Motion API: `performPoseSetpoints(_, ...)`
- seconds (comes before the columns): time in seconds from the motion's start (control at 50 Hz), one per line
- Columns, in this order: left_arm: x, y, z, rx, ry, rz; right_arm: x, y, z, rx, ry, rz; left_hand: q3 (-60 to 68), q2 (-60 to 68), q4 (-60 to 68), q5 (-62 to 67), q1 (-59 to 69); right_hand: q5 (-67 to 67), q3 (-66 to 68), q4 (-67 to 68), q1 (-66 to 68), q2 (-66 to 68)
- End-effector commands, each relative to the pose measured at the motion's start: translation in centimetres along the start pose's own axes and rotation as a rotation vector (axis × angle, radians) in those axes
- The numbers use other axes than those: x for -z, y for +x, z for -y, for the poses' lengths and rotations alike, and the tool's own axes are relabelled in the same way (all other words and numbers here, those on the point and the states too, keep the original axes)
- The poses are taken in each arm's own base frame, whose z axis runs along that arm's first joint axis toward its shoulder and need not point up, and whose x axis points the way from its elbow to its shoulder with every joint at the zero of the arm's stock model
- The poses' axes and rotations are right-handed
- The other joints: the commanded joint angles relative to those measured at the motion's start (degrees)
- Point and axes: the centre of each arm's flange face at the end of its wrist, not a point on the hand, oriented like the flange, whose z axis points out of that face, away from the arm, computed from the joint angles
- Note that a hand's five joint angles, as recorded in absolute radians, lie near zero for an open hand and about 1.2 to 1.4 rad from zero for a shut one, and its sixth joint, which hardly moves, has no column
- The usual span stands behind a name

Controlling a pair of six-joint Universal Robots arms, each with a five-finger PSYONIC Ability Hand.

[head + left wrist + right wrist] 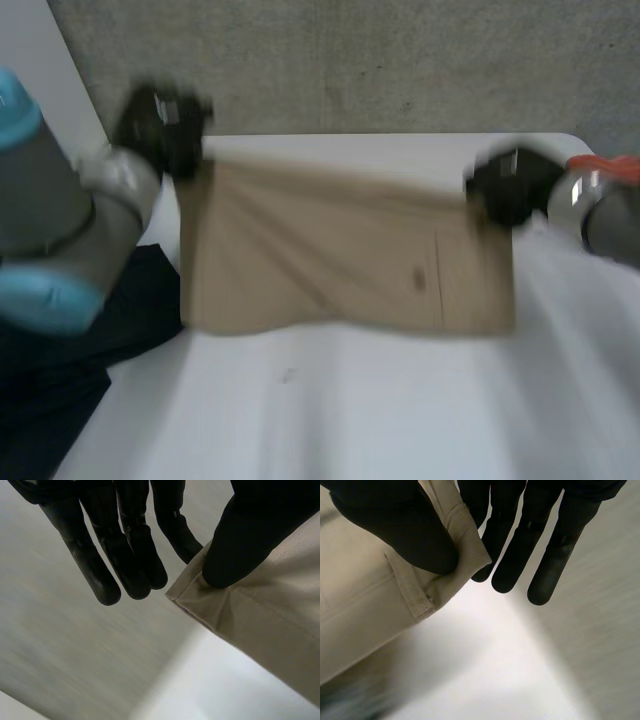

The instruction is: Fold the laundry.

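Beige woven cloth (340, 260) held up in the air above a white table (400, 410).
The left hand (160, 125) pinches one far corner and the right hand (510, 188) the other, thumb against fingers; the cloth's long axis runs side to side.

Bare lab setting: white table (400, 420) (concrete wall (400, 60) behind).

We see soft, even light on the tan woven cloth (340, 250); the smooth white table (485, 645) glares brightly near its corners in both wrist views.
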Motion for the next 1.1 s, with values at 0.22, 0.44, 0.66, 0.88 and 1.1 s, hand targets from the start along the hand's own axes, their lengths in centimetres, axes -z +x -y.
performPoseSetpoints(0.22, -4.4, -10.5, 11.8, 0.207, 0.588, 0.303, -0.9, 8.8, 13.4, -0.022, 0.988, -0.515, 11.69, 11.35, 11.22, 14.14, 14.06, 11.24, 11.82, 11.36, 18.95, 12.79)
performPoseSetpoints(0.44, -2.8, -2.4, 0.4, 0.24, 0.202, 0.107, -7.6, 2.2, 3.9, -0.137, 0.634, -0.254, 11.69, 11.35, 11.22, 14.14, 14.06, 11.24, 11.82, 11.36, 18.95, 12.79)
performPoseSetpoints(0.66, 3.5, 6.8, -9.0, 0.171, -0.139, -0.168, -7.5, -6.9, -7.2, 0.0, 0.15, 0.001, 11.69, 11.35, 11.22, 14.14, 14.06, 11.24, 11.82, 11.36, 18.95, 12.79)
performPoseSetpoints(0.88, 12.5, 6.2, -6.4, 0.09, -0.389, -0.361, 0.9, -8.1, -6.7, 0.002, -0.137, 0.236, 11.69, 11.35, 11.22, 14.14, 14.06, 11.24, 11.82, 11.36, 18.95, 12.79)
performPoseSetpoints(1.1, 23.3, 6.2, -3.0, -0.028, -0.709, -0.721, 12.3, -9.0, -7.1, 0.108, -0.499, 0.546, 11.69, 11.35, 11.22, 14.14, 14.06, 11.24, 11.82, 11.36, 18.95, 12.79)
